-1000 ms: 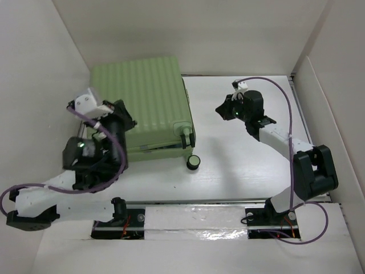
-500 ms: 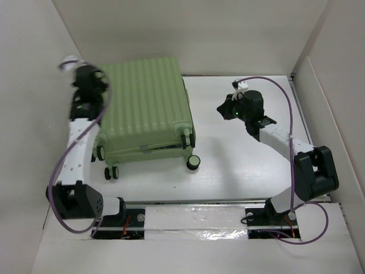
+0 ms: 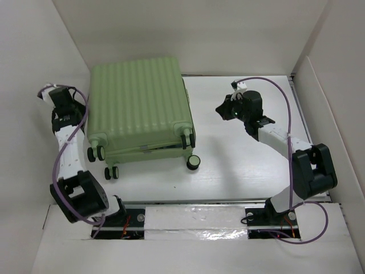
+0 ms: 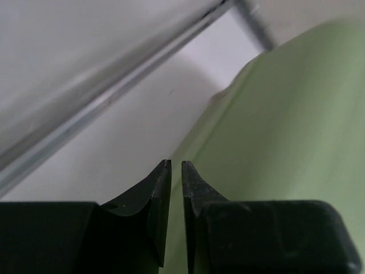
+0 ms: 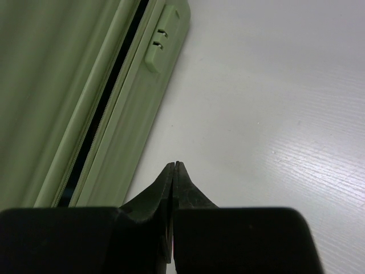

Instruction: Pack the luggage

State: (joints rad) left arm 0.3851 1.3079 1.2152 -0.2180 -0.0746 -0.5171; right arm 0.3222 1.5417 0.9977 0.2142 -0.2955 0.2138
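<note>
The luggage (image 3: 140,103) is a pale green ribbed suitcase lying flat with its lid down but unzipped at the back left of the table, its black wheels (image 3: 194,162) toward me. My left gripper (image 3: 64,94) is just off its left side near the wall, with only a thin slit between the jaws and nothing held. In the left wrist view, the gripper (image 4: 175,162) points along the green shell (image 4: 285,142). My right gripper (image 3: 220,108) hovers over the table right of the suitcase, shut and empty. The right wrist view shows this gripper (image 5: 175,164) beside the zipper seam (image 5: 108,97) and lock (image 5: 162,37).
White walls enclose the table on the left (image 3: 34,68), back and right (image 3: 325,91). A metal rail (image 4: 114,97) runs along the wall base by the left gripper. White tabletop (image 3: 239,160) lies between the suitcase and the right arm.
My left arm has swung off the suitcase's front-left corner, up to the back left, and now sits lower along the suitcase's left side. The right arm has barely moved.
</note>
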